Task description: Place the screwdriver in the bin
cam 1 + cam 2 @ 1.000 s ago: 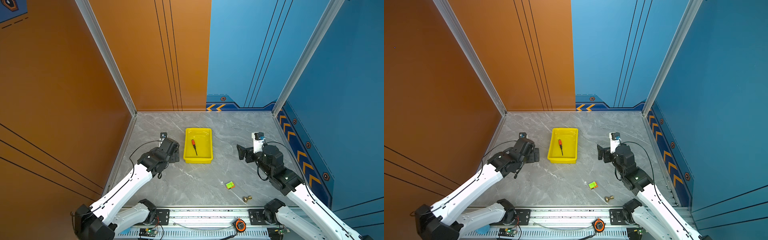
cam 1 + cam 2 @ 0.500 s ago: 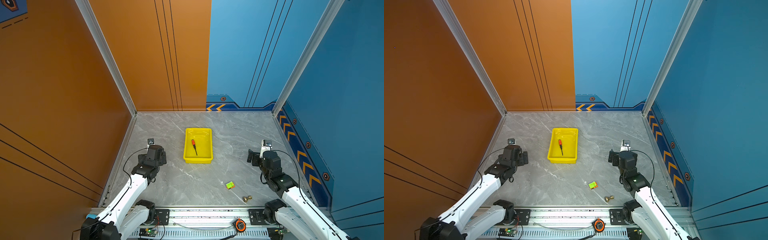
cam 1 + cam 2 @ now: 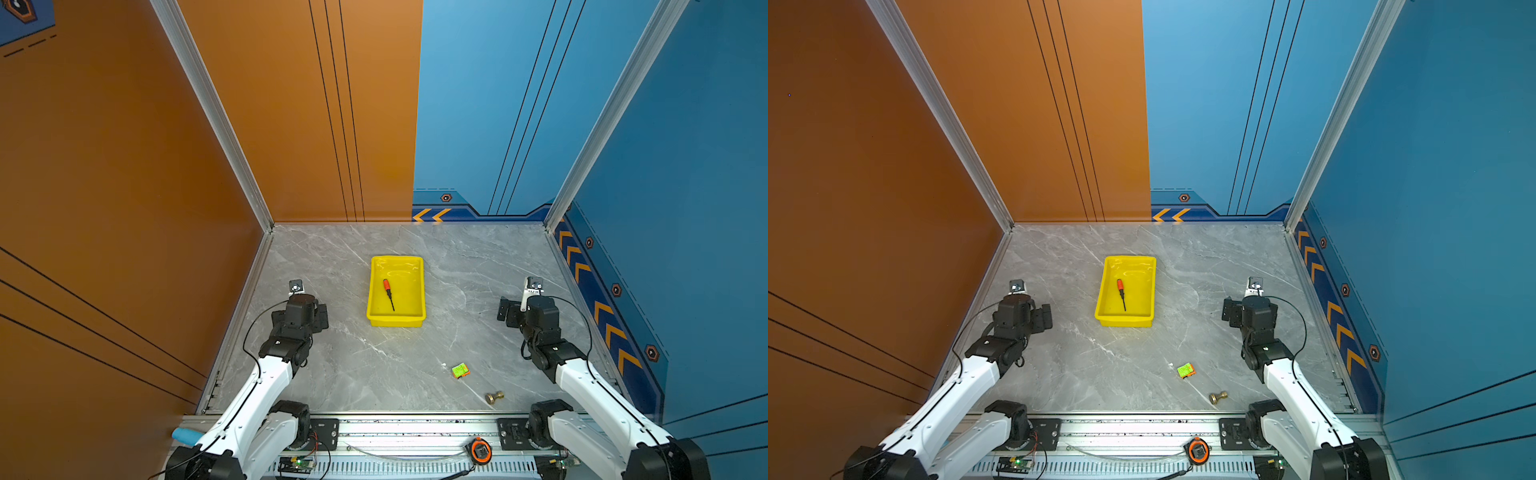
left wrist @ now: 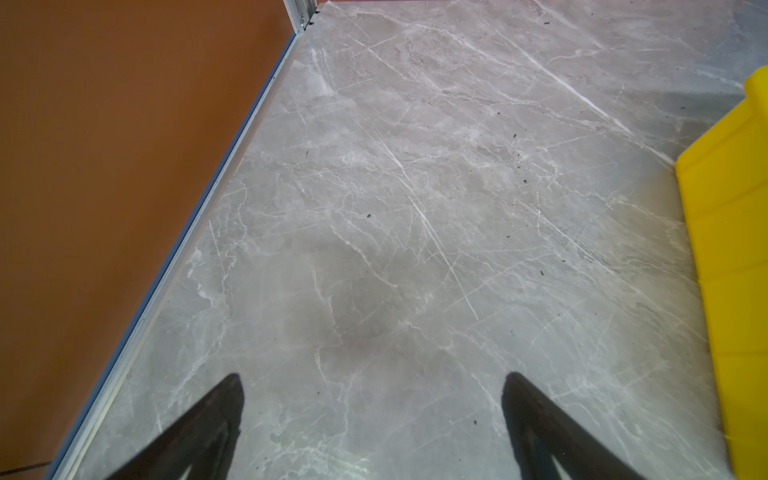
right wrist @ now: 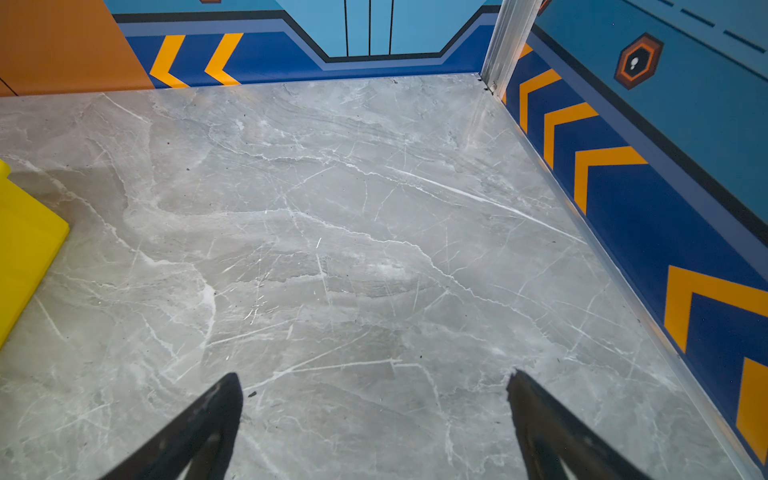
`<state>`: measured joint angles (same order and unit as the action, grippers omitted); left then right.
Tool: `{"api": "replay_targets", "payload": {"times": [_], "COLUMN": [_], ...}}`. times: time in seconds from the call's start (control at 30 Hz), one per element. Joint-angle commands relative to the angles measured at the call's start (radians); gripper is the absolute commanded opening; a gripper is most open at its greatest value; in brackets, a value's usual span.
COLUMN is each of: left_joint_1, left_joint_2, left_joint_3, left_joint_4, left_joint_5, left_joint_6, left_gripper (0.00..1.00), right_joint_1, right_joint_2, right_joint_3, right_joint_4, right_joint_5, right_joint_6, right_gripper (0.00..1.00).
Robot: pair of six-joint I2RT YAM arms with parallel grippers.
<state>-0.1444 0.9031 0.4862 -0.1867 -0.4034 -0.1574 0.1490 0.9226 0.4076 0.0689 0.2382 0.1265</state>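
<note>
Block [image 3: 460, 370], maybe knob [image 3: 494, 397], apart from bin [image 3: 395, 321].

- The left arm [image 3: 266, 382] is drawn back on its own side, wrist low; the left pincer [image 4: 372, 376] has its jaws spread wide, with nothing between them.
- The right arm [image 3: 582, 376] mirrors it; the right pincer [image 5: 374, 374] likewise gapes, empty.

Bin [image 3: 417, 291]: glossy yellow plastic. Table [image 3: 332, 365]: polished grey marble-look, fine scratches. Brass-look knob [image 3: 494, 397]: shiny metal.
</note>
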Motion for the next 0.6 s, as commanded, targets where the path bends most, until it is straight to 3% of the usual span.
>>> {"api": "replay_targets", "payload": {"times": [0.0,0.3,0.57], "left_joint_1": [0.006,0.018,0.034], "left_joint_2": [-0.011,-0.048,0.156], "left_joint_3": [-0.053,-0.22,-0.186], "left_joint_4": [0.066,0.34,0.552], "left_joint_5": [0.067,0.041,0.052], "left_joint_6": [0.099,0.093,0.13], "left_gripper": [0.98,0.98,0.98], "right_joint_1": [-0.021,-0.062,-0.114], "right_joint_2": [-0.025,-0.132,-0.009], "right_joint_3": [-0.037,-0.178,-0.199], "right_joint_4": [0.027,0.109,0.348], "right_joint_5": [-0.037,-0.02,-0.035], "right_joint_6": [-0.04,-0.034,-0.023], "right_gripper": [1.0,1.0,1.0]}}
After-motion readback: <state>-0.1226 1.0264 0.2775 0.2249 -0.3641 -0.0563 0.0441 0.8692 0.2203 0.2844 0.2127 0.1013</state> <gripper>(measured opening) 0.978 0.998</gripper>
